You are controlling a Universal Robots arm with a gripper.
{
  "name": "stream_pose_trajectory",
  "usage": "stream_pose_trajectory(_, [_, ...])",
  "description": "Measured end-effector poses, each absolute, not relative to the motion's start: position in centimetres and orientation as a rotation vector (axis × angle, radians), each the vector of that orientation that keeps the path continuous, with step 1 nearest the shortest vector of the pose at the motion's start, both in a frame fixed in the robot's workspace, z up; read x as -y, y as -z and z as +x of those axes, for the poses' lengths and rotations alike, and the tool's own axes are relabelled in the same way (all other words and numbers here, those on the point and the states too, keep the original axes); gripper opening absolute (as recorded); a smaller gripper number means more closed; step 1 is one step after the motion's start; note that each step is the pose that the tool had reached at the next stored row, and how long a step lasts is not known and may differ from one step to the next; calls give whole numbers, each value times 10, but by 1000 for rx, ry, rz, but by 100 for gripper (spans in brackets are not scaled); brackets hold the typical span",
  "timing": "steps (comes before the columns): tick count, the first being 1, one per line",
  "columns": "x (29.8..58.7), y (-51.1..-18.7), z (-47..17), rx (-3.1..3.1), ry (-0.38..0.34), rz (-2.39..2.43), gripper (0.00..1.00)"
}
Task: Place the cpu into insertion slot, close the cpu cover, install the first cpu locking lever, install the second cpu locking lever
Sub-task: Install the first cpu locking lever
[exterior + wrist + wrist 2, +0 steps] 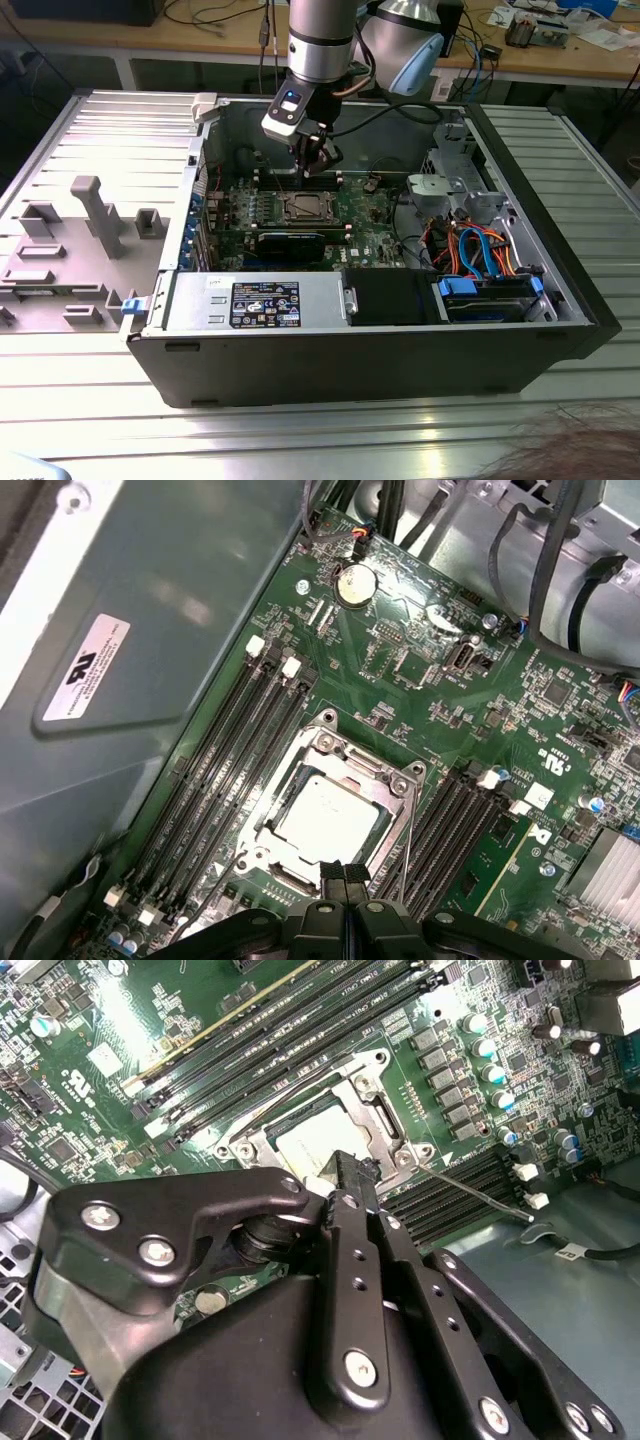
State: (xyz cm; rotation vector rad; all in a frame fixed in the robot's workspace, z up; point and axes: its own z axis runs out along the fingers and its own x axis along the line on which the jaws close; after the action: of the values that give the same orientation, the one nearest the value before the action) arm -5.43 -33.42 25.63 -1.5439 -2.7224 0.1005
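Black gripper [343, 873], tips pinched together, empty, hangs by the thin silver square cpu cover's [375, 765] far edge; I'd press the wire locking lever [470, 1192] down steadily.

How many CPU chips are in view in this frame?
1. The cpu lies in the insertion slot on the green board, close to the claw; the case could hide others.

Chip [315, 1140]: one corner hidden behind gripper [352, 1170]. Socket [330, 742]: one rim edge under same gripper. Lever [470, 1190]: latched or not, unclear.
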Motion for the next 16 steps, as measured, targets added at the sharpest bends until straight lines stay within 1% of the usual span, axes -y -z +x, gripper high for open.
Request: stream_pose_trajectory(16, [334, -256, -54, 2744, -101, -1506, 11])
